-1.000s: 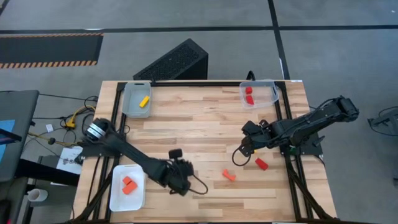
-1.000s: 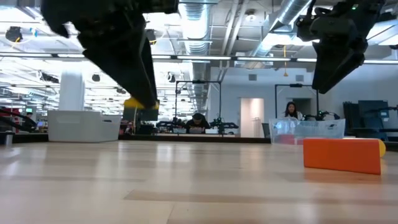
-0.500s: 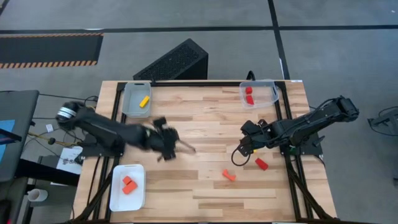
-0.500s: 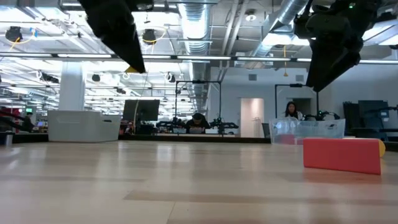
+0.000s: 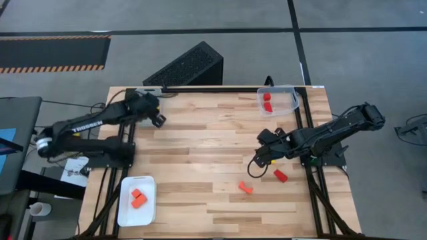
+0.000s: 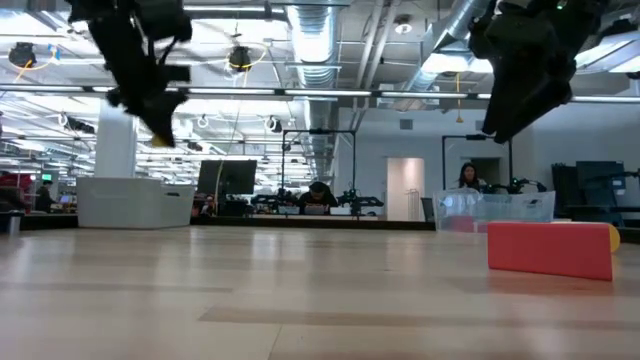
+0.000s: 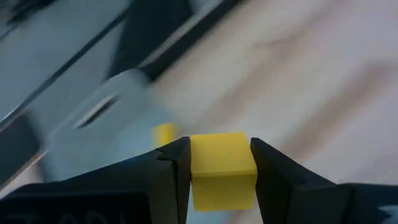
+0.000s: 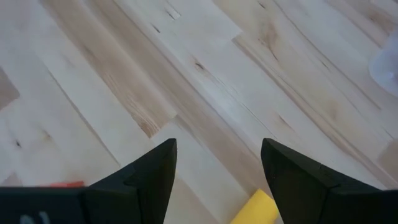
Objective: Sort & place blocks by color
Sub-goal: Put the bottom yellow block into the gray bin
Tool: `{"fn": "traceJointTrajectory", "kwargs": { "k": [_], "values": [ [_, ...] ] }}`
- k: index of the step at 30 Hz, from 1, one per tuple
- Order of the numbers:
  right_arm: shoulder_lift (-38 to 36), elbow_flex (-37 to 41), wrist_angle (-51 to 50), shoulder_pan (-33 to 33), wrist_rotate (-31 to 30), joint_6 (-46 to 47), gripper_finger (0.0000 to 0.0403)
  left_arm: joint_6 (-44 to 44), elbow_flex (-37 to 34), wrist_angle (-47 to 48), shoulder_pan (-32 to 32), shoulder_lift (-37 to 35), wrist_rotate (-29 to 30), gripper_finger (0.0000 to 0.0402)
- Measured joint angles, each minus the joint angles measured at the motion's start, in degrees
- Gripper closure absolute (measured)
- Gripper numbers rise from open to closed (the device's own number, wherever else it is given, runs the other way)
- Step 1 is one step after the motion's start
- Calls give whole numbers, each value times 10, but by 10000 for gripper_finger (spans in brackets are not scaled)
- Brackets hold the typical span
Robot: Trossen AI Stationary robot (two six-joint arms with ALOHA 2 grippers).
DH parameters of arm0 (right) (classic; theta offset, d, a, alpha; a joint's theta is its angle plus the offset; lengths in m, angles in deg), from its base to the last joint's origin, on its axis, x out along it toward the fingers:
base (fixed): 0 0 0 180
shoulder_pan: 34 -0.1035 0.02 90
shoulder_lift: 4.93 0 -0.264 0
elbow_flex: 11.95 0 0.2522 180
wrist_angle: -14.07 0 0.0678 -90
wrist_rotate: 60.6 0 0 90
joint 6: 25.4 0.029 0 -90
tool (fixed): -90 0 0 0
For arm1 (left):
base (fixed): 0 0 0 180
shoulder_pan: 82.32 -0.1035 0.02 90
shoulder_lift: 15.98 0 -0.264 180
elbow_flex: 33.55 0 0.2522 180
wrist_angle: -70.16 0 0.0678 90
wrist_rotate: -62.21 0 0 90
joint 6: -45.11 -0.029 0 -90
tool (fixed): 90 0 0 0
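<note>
My left gripper [image 5: 159, 119] is over the table's far left corner, shut on a yellow block [image 7: 221, 167]. It is beside a grey tray [image 7: 118, 102] that holds another yellow block [image 7: 165, 132]. My right gripper [image 5: 255, 162] hangs open at the right, above a yellow block [image 8: 255, 208] lying on the table. A red block [image 5: 280, 175] and an orange block [image 5: 245, 188] lie on the table near it. Two red blocks [image 5: 267, 101] lie in the far right tray [image 5: 288, 93]. Orange blocks [image 5: 137, 197] lie in the white tray [image 5: 127, 215] at the near left. My left gripper pinches the yellow block between its two fingers, on two opposite side faces [image 7: 198, 163]. The fingers slant downward, and the block is lifted clear of the table and the tray.
A dark slanted box [image 5: 187, 67] stands beyond the table's far edge. The middle of the wooden table [image 5: 207, 143] is bare. In the low view a person [image 6: 468, 180] shows in the room far behind.
My left gripper has swung from the table's near left, beside the white tray, up and across to the far left corner by the grey tray. It has kept the yellow block between its fingers and has rolled on the way.
</note>
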Motion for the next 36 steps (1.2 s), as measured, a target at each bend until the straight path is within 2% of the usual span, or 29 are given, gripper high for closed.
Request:
{"fn": "traceJointTrajectory", "kwargs": {
  "k": [4, 10, 14, 20, 22, 28, 36],
  "values": [
    [0, 0, 16, 2, -2, -8, 143, -37, -29, -14, -109, 9, -11, 301],
    [0, 0, 38, 2, -5, -19, 143, -61, -62, -119, -253, 61, -156, 301],
    [0, 0, 37, 2, -5, -20, 143, -60, -63, -148, -312, 120, -188, 301],
    [0, 0, 37, 1, -5, -21, 143, -36, -53, -154, -318, 192, -199, 300],
    [0, 0, 37, 1, -5, -21, 143, -32, -51, -149, -311, 213, -177, 298],
    [0, 0, 40, 0, -4, -19, 143, -23, -48, -152, -281, 244, -118, 257],
    [0, 0, 41, 0, -4, -19, 143, -31, -48, -145, -269, 253, -114, 219]
  ]
}}
